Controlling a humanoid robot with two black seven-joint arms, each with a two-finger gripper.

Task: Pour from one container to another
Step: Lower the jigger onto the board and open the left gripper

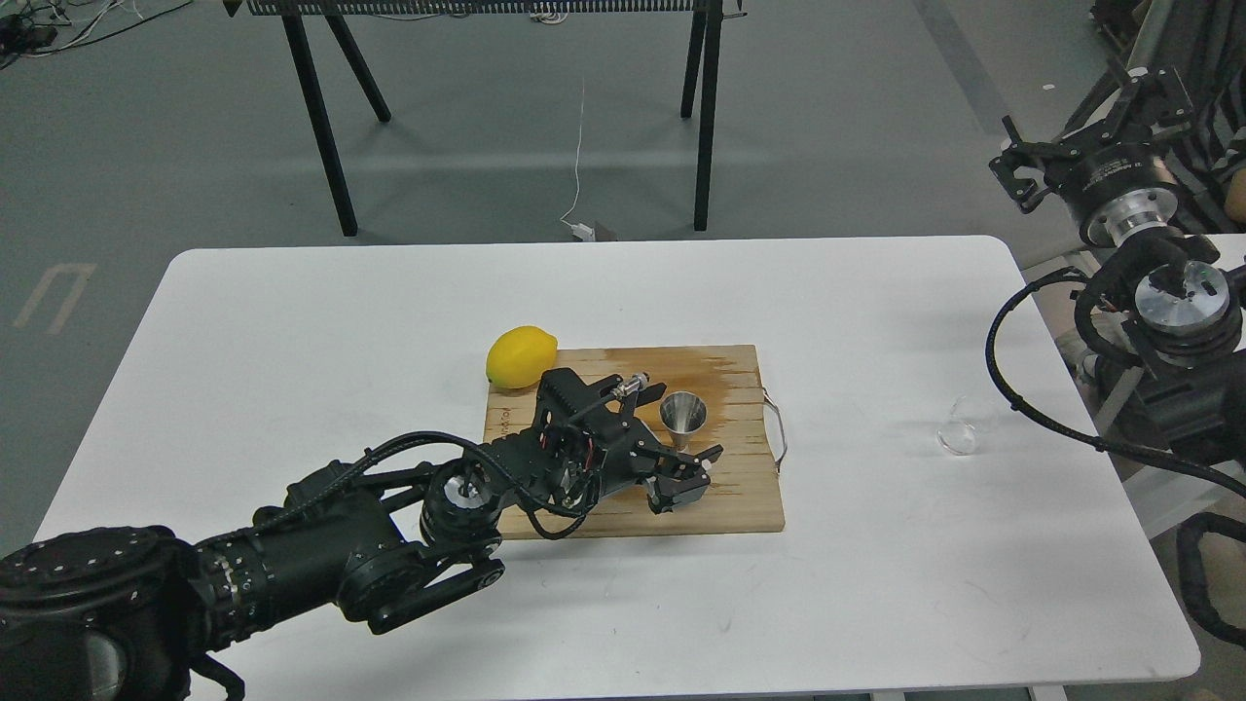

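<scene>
- Head view: a small shiny steel hourglass-shaped jigger point(683, 419) stands upright on a wooden cutting board point(740, 506) in the middle of a white table point(292, 321); its upper cone faces up, and whether it holds anything cannot be told.
- A tiny clear see-through cup point(958, 432) stands upright on the bare tabletop, well apart from the board, toward the right edge; no liquid can be made out inside it.
- The left gripper point(689, 469) reaches over the board from the lower left, its fingers spread open close to the jigger, one tip off to the lower right of it; whether they touch the steel cannot be told.
- The right gripper point(1017, 180) hangs off the table at the upper right, seen dark and small, its jaws spread open.
- A yellow lemon point(521, 356) sits at the board's far left corner, touching its edge.
- The board's far right area looks darker, as if wet, and a thin metal handle point(777, 436) loops off its right side.
</scene>
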